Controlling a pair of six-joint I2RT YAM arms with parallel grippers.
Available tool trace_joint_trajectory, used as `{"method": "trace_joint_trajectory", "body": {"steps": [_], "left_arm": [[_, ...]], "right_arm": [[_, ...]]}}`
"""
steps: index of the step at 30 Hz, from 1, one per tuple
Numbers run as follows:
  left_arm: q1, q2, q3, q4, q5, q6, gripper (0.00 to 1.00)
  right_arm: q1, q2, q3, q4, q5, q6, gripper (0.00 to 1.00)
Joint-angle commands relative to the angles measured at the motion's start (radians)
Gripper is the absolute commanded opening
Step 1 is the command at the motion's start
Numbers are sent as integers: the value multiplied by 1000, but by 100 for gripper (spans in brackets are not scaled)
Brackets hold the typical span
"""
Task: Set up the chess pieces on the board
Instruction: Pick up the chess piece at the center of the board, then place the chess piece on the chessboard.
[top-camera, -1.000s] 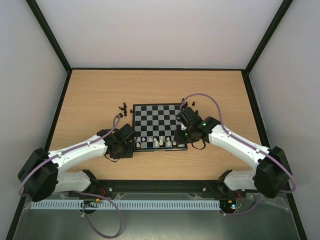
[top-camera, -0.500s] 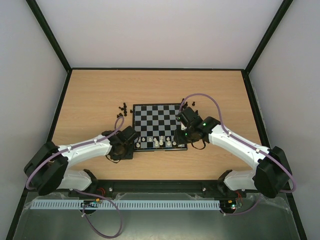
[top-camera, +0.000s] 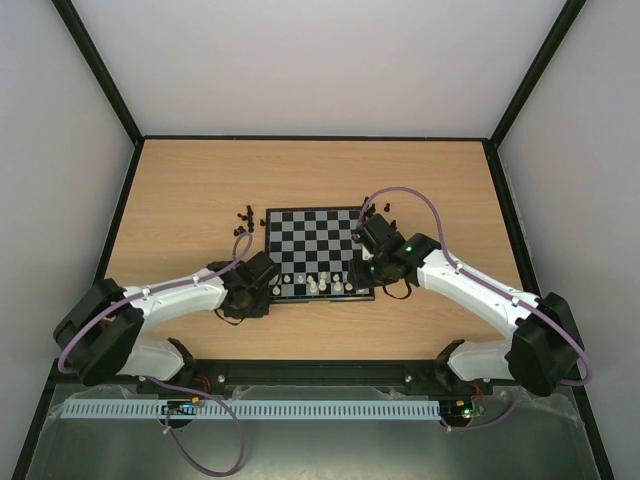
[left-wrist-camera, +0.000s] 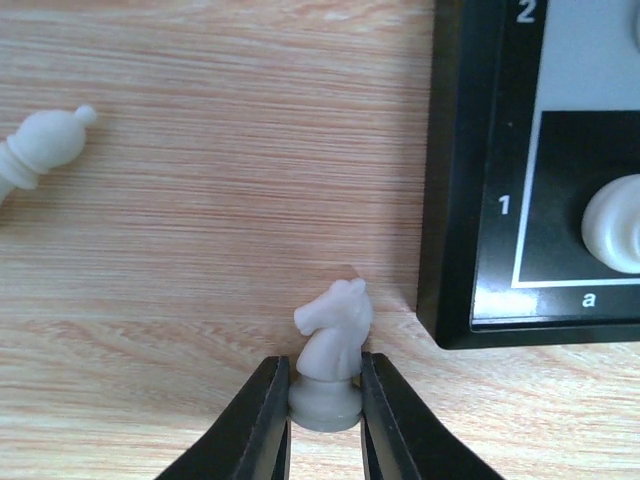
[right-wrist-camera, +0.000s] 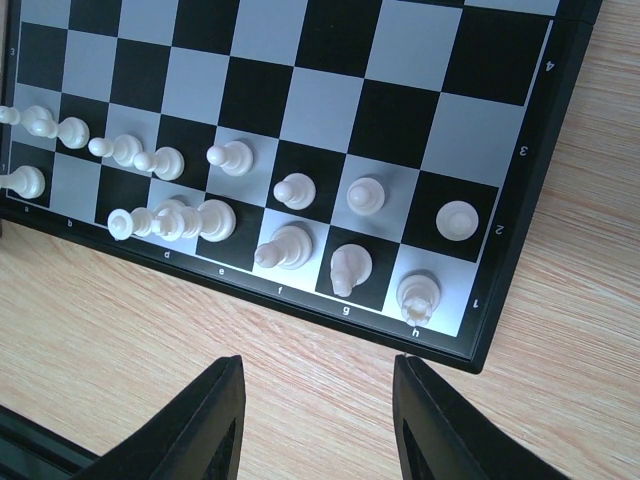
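One board (top-camera: 315, 235); white pieces (right-wrist-camera: 295, 190) crowd its two near rows, count unclear.
My left gripper (left-wrist-camera: 325, 385) narrowly pinches one white knight (left-wrist-camera: 335, 320); my right gripper (right-wrist-camera: 318, 420) gapes wide.

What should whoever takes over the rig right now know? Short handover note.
Left gripper: shut on a white knight, on its side, just off the near-left corner of the board.
Right gripper: open, empty, by the near-right corner.
Done: most white pieces stand on the two near rows.
Left: place the knight, the white piece lying on the table, and all black pieces, loose beyond the far corners.
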Motion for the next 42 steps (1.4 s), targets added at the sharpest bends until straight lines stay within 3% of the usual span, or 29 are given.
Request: {"method": "trace_joint_trajectory", "body": {"steps": [1,11,16,22,27,32,42], "left_arm": [[-3,-4,-22,-14,-4,-6,17],[-109,-168,41,-172,-82,-69,10],[-276,-301,62,-187,-155,-63,8],[-532,-382,126,-212,-270,-102,7],[-722,-326,221,-257,-386,-117,7],[-872,-260,306,-317,-460,-118,8],[-948,-215,381,-301,-515,-63,8]], "right_arm": [[-5,-7,-15,-19,6,-8,41],[-6,-3,-10,-21,-1,-6,41],[-7,-11,2,-20,-90,-6,42],[-12,-57,30,1,-383,-1,42],[-12,-83,14,82,-736,51,43],[-12,-97,-27,154,-986,97,44],[7,-126,-123,217,-1114,148,45]]}}
